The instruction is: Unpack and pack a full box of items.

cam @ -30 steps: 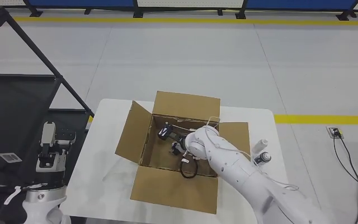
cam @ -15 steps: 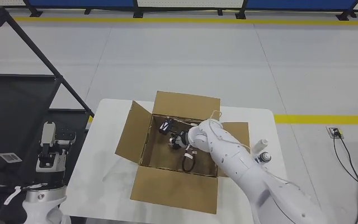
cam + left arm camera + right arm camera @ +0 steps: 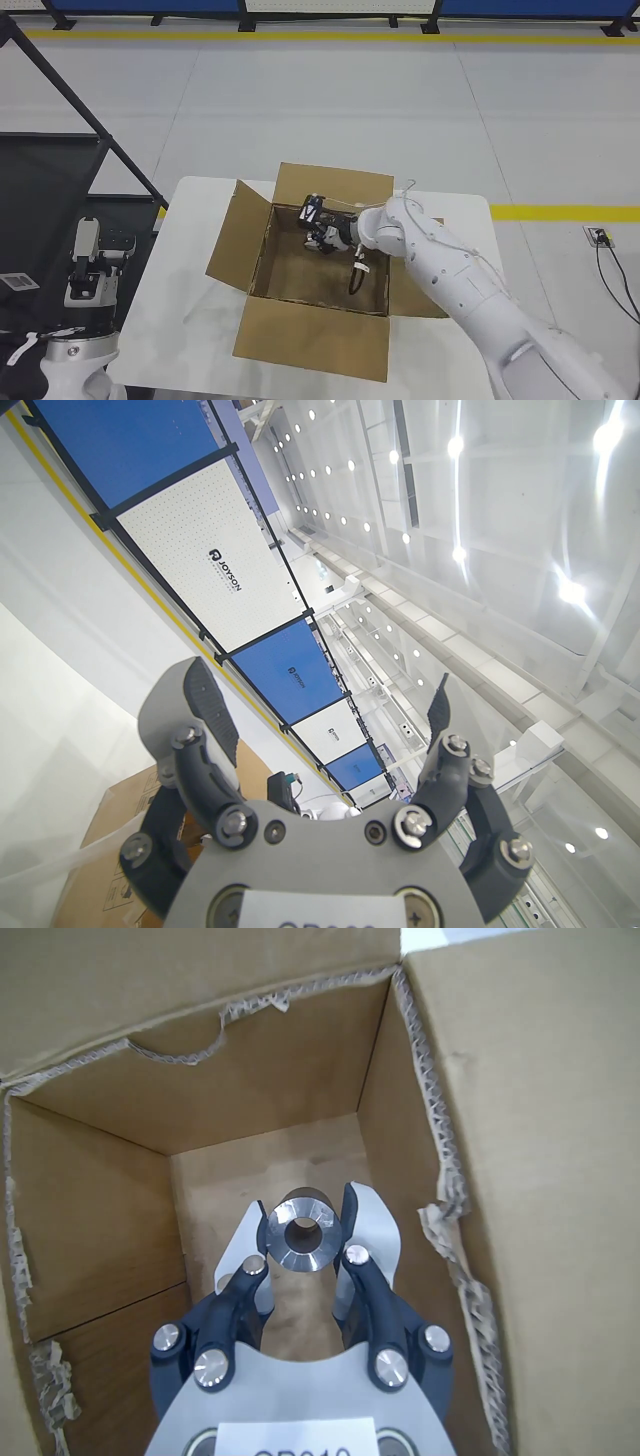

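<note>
White table (image 3: 200,300) carries an open cardboard box (image 3: 310,340), its four flaps folded outward and its torn corrugated edges showing along the walls (image 3: 525,1128). From the near right corner of the table the right arm (image 3: 450,280) stretches over the box's right flap and bends down into the opening, ending close to the far wall.

Inside the box, the right gripper (image 3: 305,1200) points down toward the bare brown floor. Its two fingers (image 3: 357,1213) are clamped on a short metal cylinder (image 3: 303,1234), one on each side of its round wall. The cylinder sits right between the fingertips, with its bevelled end face and central bore turned toward the wrist. It hangs over the middle of the box floor; whether its lower end touches the floor cannot be told.

Away from the box, the left gripper (image 3: 320,680) points up at the ceiling lights, its ribbed fingers (image 3: 205,700) spread wide with nothing between them.
</note>
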Robot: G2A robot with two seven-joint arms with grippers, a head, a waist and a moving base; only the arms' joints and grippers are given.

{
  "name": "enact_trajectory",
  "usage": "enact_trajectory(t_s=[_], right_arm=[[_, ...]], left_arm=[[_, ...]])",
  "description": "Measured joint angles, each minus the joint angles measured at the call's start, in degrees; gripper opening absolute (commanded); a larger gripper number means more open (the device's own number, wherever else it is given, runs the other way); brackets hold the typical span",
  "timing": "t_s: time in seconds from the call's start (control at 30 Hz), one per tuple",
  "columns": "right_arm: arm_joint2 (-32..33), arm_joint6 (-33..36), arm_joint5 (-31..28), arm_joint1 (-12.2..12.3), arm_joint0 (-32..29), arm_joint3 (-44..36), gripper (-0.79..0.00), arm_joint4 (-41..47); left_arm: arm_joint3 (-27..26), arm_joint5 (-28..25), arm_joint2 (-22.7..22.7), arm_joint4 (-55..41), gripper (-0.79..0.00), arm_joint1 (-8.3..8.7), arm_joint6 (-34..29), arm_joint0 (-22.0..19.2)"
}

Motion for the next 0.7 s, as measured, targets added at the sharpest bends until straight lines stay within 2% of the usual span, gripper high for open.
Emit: enact_trajectory(t_s=[0.13, 0.27, 0.47, 0.7], right_arm=[[9.2, 6.6, 3.3, 6.0, -9.2, -18.9, -0.785, -2.8], [21.7, 16.0, 6.4, 11.2, -23.0, -42.3, -0.785, -5.1], [37.2, 22.7, 10.6, 14.8, -38.7, -64.8, -0.785, -8.7], [55.2, 22.9, 15.4, 16.7, -57.7, -79.8, -0.785, -9.5]], left_arm=[[0.0, 0.0, 0.0, 0.0, 0.0, 0.0, 0.0, 0.0], [0.0, 0.0, 0.0, 0.0, 0.0, 0.0, 0.0, 0.0], [0.0, 0.0, 0.0, 0.0, 0.0, 0.0, 0.0, 0.0], [0.0, 0.0, 0.0, 0.0, 0.0, 0.0, 0.0, 0.0]])
